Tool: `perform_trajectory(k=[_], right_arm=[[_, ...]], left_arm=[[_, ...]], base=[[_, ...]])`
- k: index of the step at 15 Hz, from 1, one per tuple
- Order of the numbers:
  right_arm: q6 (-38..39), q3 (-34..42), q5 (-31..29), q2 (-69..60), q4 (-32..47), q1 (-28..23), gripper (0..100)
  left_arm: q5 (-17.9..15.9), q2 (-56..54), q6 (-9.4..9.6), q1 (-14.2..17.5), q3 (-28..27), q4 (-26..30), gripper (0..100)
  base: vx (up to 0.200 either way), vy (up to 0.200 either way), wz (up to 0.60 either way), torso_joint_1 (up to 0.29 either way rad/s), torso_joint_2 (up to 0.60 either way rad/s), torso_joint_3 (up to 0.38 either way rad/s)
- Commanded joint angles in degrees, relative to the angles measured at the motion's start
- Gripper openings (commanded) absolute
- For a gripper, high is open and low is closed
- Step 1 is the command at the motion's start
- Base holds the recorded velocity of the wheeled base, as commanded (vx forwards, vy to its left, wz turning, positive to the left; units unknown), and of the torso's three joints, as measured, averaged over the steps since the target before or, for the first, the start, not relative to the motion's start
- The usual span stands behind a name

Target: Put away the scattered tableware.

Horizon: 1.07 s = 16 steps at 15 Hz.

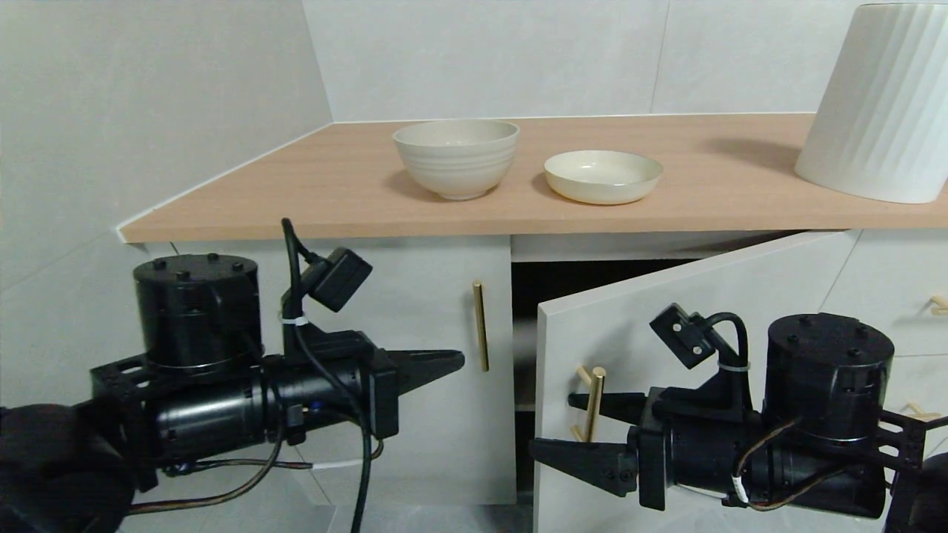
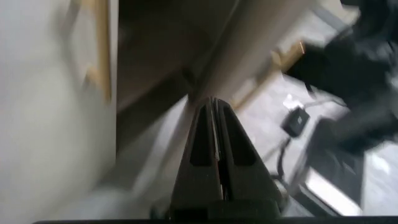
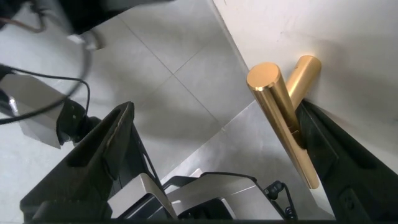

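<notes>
A deep cream bowl (image 1: 455,159) and a shallow cream dish (image 1: 603,176) stand side by side on the wooden countertop (image 1: 296,192). Below it, the right cabinet door (image 1: 666,311) stands partly open. My right gripper (image 1: 552,423) is open, its fingers on either side of that door's gold handle (image 1: 592,403). In the right wrist view the handle (image 3: 283,124) lies close to one finger of the open gripper (image 3: 217,112). My left gripper (image 1: 452,363) is shut and empty, level with the closed left door's gold handle (image 1: 481,326). In the left wrist view its tip (image 2: 213,106) points at the open door's edge (image 2: 249,50).
A tall white ribbed container (image 1: 881,104) stands at the right end of the counter. Tiled walls close off the left side and the back. The cabinet opening (image 1: 548,285) is dark. More gold handles (image 1: 939,302) show on doors farther right.
</notes>
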Motion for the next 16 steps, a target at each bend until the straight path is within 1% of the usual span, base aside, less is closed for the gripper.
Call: perform_trajectory(k=[1,2,3,4,5,6,7,8,9,10,11,13,15,16], right_arm=[[-0.02,0.18,-0.08,-0.46,-0.20,0.08,100],[-0.10,0.79,-0.08,-1.17,-0.20,0.08,100],[-0.02,0.97,0.01,-1.69,-0.20,0.08,100],[-0.10,1.05,-0.08,-1.78,-0.20,-0.01,100],[-0.10,1.14,-0.08,-1.87,-0.20,-0.01,100],[-0.10,1.14,-0.08,-1.87,-0.20,-0.01,100],[-0.10,1.23,-0.08,-1.87,-0.20,-0.01,100],[-0.10,1.32,-0.08,-2.04,-0.20,-0.01,100],[-0.10,1.41,-0.08,-2.22,-0.11,-0.01,100],[-0.10,1.67,-0.08,-2.31,-0.11,0.08,100],[-0.19,2.02,0.01,-2.40,-0.11,0.08,100],[-0.19,2.11,-0.08,-2.31,-0.03,-0.01,100],[-0.28,2.99,-0.08,-2.66,-0.11,-0.10,100],[-0.54,3.08,-0.52,-2.75,-0.11,-0.27,100]], left_arm=[[2.78,8.90,-0.49,-2.20,-1.33,-6.91,0],[7.18,11.97,-0.49,-4.66,0.43,-14.91,0],[10.61,14.43,-0.67,-6.24,1.13,-21.50,0],[12.10,16.89,-0.76,-6.86,1.31,-26.42,0],[12.28,19.09,-0.76,-6.94,1.22,-29.06,0],[12.10,20.23,-0.93,-6.94,0.87,-30.20,0],[12.10,21.64,-1.63,-7.29,0.34,-31.17,0],[12.36,23.49,-2.43,-8.09,-1.68,-32.22,0],[12.45,24.19,-2.87,-8.09,-4.14,-31.87,0],[12.36,24.45,-2.95,-8.09,-4.67,-31.87,0],[11.57,24.54,-3.04,-8.44,-4.32,-31.87,0],[11.05,25.51,-2.95,-9.93,-4.05,-32.22,0],[10.87,27.35,-2.78,-11.78,-5.19,-32.75,0],[10.87,27.70,-2.78,-12.22,-5.46,-33.36,0]], base=[[0.000,0.000,0.00,0.000,0.00,0.000],[0.000,0.000,0.00,0.000,0.00,0.000],[0.000,0.000,0.00,0.000,0.00,0.000],[0.000,0.000,0.00,0.000,0.00,0.000],[0.000,0.000,0.00,0.000,0.00,0.000],[0.000,0.000,0.00,0.000,0.00,0.000],[0.000,0.000,0.00,0.000,0.00,0.000],[0.000,0.000,0.00,0.000,0.00,0.000],[0.000,0.000,0.00,0.000,0.00,0.000],[0.000,0.000,0.00,0.000,0.00,0.000],[0.000,0.000,0.00,0.000,0.00,0.000],[0.000,0.000,0.00,0.000,0.00,0.000],[0.000,0.000,0.00,0.000,0.00,0.000],[0.000,0.000,0.00,0.000,0.00,0.000]])
